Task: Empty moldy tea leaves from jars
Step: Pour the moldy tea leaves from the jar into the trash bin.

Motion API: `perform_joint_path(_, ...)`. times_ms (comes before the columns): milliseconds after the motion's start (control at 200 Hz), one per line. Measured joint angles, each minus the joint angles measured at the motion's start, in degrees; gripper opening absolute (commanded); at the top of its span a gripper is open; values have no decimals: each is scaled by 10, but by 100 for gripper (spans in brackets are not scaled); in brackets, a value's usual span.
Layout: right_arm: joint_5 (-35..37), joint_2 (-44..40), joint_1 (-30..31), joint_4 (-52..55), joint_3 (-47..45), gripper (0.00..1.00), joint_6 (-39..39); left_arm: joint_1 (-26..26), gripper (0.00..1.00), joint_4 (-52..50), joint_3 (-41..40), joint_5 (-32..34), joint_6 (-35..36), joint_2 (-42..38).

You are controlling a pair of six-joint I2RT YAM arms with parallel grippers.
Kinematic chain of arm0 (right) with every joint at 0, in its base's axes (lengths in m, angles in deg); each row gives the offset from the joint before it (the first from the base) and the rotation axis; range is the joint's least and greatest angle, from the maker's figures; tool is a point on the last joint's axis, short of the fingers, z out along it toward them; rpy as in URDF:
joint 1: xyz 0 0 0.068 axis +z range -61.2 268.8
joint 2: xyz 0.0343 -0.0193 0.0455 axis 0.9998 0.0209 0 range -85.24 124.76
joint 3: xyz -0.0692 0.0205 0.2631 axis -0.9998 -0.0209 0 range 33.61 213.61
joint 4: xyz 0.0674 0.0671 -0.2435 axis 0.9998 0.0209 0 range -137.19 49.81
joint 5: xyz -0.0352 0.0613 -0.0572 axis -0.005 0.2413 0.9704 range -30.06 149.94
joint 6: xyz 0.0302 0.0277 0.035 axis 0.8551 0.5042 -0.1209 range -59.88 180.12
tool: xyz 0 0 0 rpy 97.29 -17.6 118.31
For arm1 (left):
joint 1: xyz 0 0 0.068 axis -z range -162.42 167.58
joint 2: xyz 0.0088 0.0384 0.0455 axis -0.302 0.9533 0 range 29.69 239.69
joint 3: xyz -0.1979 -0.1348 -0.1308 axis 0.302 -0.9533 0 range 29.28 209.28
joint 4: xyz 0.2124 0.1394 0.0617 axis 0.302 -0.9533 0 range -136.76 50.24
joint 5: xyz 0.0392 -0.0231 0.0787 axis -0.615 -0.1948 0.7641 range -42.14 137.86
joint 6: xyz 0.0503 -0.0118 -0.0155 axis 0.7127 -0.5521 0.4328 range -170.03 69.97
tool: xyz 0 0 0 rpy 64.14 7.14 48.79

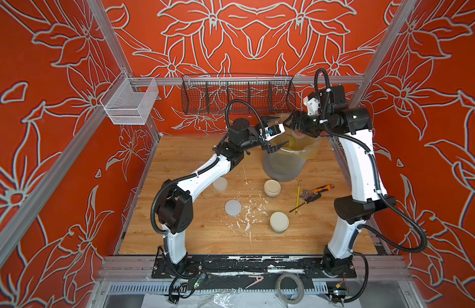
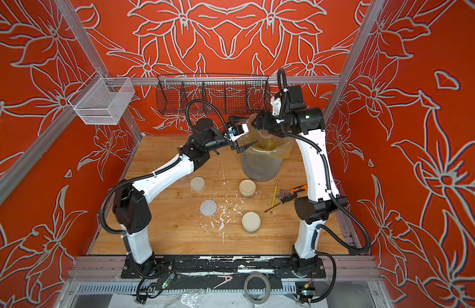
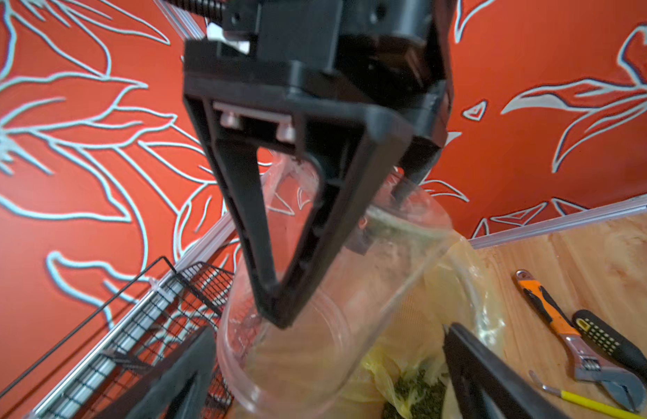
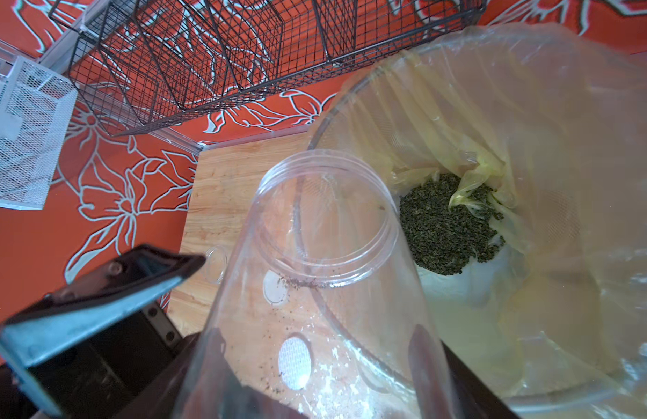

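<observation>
The right gripper is clamped on a clear jar, which is tilted with its mouth angled down over the grey bin. The jar is nearly empty. The tea leaves lie in the bin's yellowish liner. The left gripper hangs at the bin rim, jaws spread, holding nothing.

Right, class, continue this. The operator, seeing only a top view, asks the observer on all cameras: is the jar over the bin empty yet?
Observer: Nearly. In the right wrist view the jar holds only a few dark specks near its mouth.
Operator: Where is the tea?
Observer: The tea leaves lie heaped at the bottom of the yellow liner inside the bin.
Operator: Is the grip sound?
Observer: The left wrist view shows the right pincer clamped on the jar's sides.
</observation>
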Motion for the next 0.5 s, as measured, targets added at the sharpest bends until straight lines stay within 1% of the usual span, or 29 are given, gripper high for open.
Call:
perform_joint_path(245,-16,-16,-5,-5,-23,9,0,0,97,2,94,-40,-11,77)
perform_joint_path(385,-17,-29,-11,-12,-42,10,0,-1,97,3,118,-66,-30,96)
perform_joint_path(501,-19,-35,-14,-17,-49,11,0,-3,99,6,133,-87,-50,105)
